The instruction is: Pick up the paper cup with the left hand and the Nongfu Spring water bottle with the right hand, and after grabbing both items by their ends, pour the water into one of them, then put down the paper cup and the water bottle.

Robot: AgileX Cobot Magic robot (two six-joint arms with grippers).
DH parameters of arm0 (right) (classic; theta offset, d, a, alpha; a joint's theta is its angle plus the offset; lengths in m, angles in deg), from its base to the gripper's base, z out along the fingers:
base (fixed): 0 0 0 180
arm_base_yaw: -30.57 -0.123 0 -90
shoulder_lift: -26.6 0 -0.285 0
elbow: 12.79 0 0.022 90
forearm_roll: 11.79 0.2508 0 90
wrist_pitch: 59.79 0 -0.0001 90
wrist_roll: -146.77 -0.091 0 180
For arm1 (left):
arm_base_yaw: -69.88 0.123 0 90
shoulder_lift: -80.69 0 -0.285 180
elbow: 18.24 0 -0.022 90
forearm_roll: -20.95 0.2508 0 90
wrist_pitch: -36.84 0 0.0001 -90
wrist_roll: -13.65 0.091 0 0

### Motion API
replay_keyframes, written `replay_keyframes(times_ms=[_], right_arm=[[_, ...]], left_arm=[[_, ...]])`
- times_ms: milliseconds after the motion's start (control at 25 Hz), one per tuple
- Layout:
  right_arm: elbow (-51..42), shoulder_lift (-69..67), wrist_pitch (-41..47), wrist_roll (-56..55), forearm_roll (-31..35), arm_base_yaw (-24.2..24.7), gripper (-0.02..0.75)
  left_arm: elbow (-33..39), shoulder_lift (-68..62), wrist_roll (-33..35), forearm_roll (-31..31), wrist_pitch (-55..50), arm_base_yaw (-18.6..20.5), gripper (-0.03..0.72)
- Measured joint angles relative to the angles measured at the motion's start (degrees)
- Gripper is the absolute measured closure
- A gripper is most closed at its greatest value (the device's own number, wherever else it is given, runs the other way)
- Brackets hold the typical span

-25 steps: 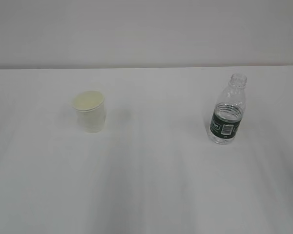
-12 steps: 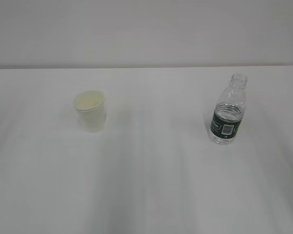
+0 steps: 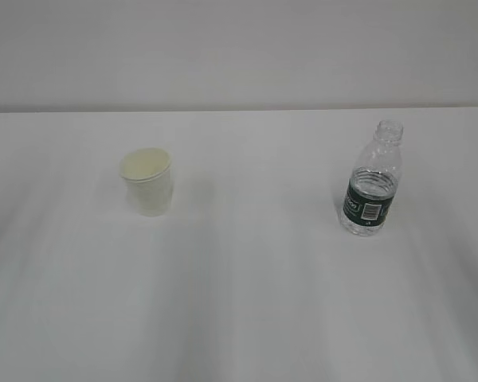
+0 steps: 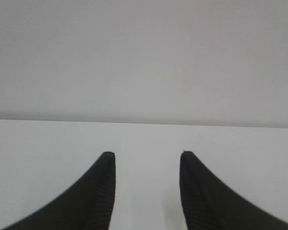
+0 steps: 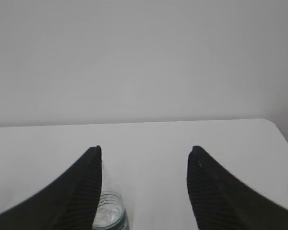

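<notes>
Exterior: nothing picked up yet; cup [image 3: 147, 183] left and bottle [image 3: 372, 181] right stand upright on the tabletop [image 3: 247, 278], well apart. Cup looks empty; any water in the bottle is too faint to tell.
Left wrist: left tool [image 4: 148, 155] apart, empty, no cup visible.
Right wrist: right tool [image 5: 145, 149] apart, empty, short of the bottle.

In your right wrist view, the clear ribbed plastic bottle [image 5: 110, 215] is cut off by the bottom edge, its upper body showing partly behind the left finger. Its dark green label's [image 3: 366, 203] lettering is too small to read.
</notes>
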Motion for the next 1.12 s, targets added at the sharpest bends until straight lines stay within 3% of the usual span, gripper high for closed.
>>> replay_keyframes(times_ms=[240, 360, 600, 920, 1120], right_arm=[[0.0, -6.8, -7.0, 0.1, -1.1, -11.0, 0.309], [0.0, -9.7, -8.9, 0.1, -1.6, -14.0, 0.309], [-3.6, -11.1, -16.8, -2.8, -3.4, -14.5, 0.309], [-13.3, -11.1, -26.5, -14.7, -17.2, -14.5, 0.309], [-18.1, -11.1, -31.6, -15.6, -19.4, -14.5, 0.309]], left_arm=[[6.9, -0.1, 0.0, -2.7, 10.1, 0.0, 0.372], [10.9, -0.1, 0.0, -2.9, 13.2, 0.0, 0.372], [17.3, -0.1, -4.2, -1.9, 22.7, 0.0, 0.372], [22.0, -0.1, -8.6, 13.5, 26.4, 0.0, 0.365], [24.6, -1.8, -8.8, 14.7, 27.9, 0.0, 0.228]])
